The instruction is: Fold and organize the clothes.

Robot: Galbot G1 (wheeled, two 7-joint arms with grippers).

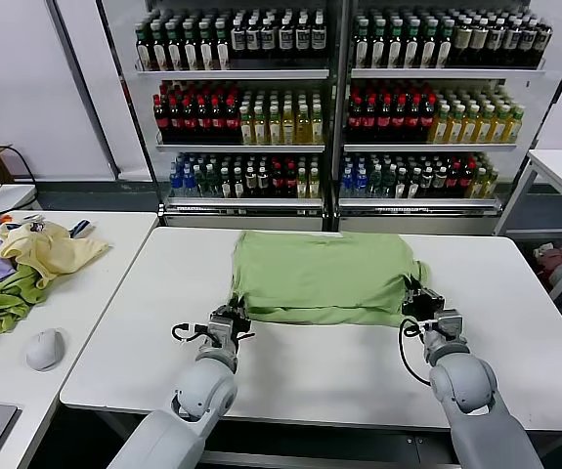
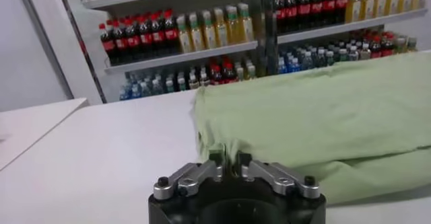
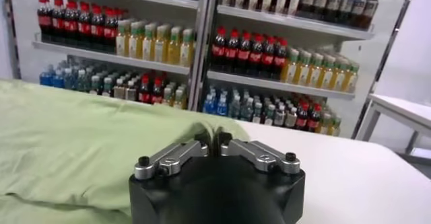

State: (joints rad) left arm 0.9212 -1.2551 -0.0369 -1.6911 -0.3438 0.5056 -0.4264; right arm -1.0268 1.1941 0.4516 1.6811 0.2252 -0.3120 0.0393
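Left tool (image 1: 234, 315), right tool (image 1: 419, 298), pinching polo shirt (image 1: 320, 274)

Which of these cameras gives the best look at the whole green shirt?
The head view: it shows the whole folded green shirt lying on the white table, with both arms at its near corners. The left wrist view shows only one bunched end and a folded layer; the right wrist view shows just a stretch of cloth beside its tool.

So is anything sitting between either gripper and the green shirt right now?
Nothing visible. The left gripper and the right gripper both sit right at the near corners of the folded green shirt, with only bare white table around them.
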